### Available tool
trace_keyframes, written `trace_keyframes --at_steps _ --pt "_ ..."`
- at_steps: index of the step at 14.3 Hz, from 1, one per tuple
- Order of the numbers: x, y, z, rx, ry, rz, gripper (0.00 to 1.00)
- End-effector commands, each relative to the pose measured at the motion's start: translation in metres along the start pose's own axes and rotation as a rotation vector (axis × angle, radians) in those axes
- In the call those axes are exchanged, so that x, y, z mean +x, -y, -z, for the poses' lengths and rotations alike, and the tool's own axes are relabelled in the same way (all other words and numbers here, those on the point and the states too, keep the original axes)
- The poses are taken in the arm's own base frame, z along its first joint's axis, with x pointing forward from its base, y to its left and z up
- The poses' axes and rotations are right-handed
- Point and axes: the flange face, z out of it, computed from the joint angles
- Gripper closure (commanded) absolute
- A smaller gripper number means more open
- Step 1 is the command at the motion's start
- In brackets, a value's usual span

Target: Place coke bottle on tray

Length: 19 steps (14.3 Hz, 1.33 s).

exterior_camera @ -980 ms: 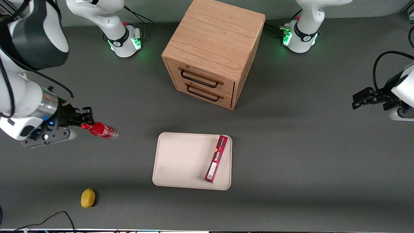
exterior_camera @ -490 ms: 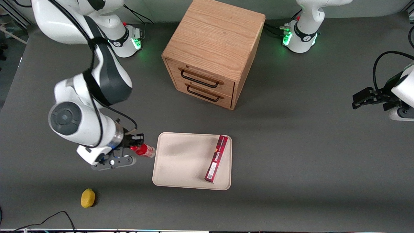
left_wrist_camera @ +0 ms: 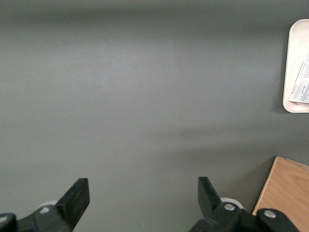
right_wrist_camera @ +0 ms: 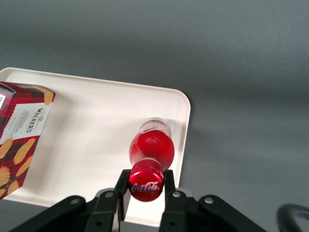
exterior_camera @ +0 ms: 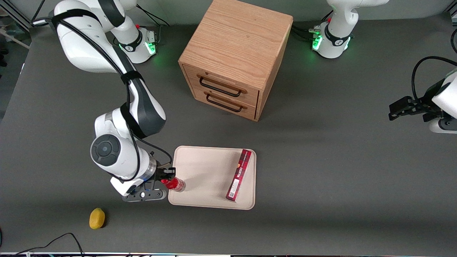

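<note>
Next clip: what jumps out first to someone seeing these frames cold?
The gripper holds the coke bottle by its cap, over the tray edge toward the working arm's end of the table. A dark-red box lies on the tray, and a wooden drawer cabinet stands farther from the front camera.

one coke bottle (exterior_camera: pixel 174 183) is showing, and one gripper (exterior_camera: pixel 167 174) is gripping it by the neck, just above one cream tray (exterior_camera: pixel 200 171). one dark-red box (exterior_camera: pixel 239 174) is lying on that tray. one wooden cabinet (exterior_camera: pixel 234 53) is standing on the table, and it is carrying two drawers, each with one black handle, so two handles. one yellow fruit (exterior_camera: pixel 96 218) is sitting on the table toward the working arm's end.
</note>
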Motion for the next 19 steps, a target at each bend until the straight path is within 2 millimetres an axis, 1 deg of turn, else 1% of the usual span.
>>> trace_keyframes --at_steps 1,3,4,5,6,7,8,9,10,12,13,14,16,17,18,19 --pt "0.005 0.01 -0.004 -0.032 -0.031 -0.016 1.0" --pt "0.006 0.019 -0.012 -0.044 -0.057 -0.015 0.98" --pt "0.006 0.019 -0.013 -0.054 -0.062 -0.016 0.61" --pt "0.006 0.019 -0.013 -0.056 -0.061 -0.015 0.49" --pt "0.006 0.018 -0.014 -0.057 -0.06 -0.015 0.3" --pt "0.006 0.017 -0.013 -0.056 -0.063 -0.017 0.07" --pt "0.007 0.014 -0.009 -0.055 -0.066 -0.023 0.0" --pt "0.005 0.008 -0.009 -0.058 -0.054 -0.03 0.0" --pt "-0.004 0.003 -0.001 -0.064 -0.04 -0.034 0.0" --pt "-0.032 -0.013 0.023 -0.082 -0.009 -0.042 0.0" --pt "-0.049 -0.025 0.043 -0.086 -0.003 -0.052 0.0" --pt "-0.066 -0.035 0.057 -0.09 0.005 -0.059 0.0" --pt "-0.102 -0.068 0.089 -0.1 0.01 -0.08 0.0" --pt "-0.123 -0.08 0.107 -0.103 0.008 -0.081 0.0" --pt "-0.146 -0.099 0.125 -0.109 0.013 -0.06 0.0" --pt "-0.167 -0.112 0.142 -0.101 0.038 -0.01 0.0"
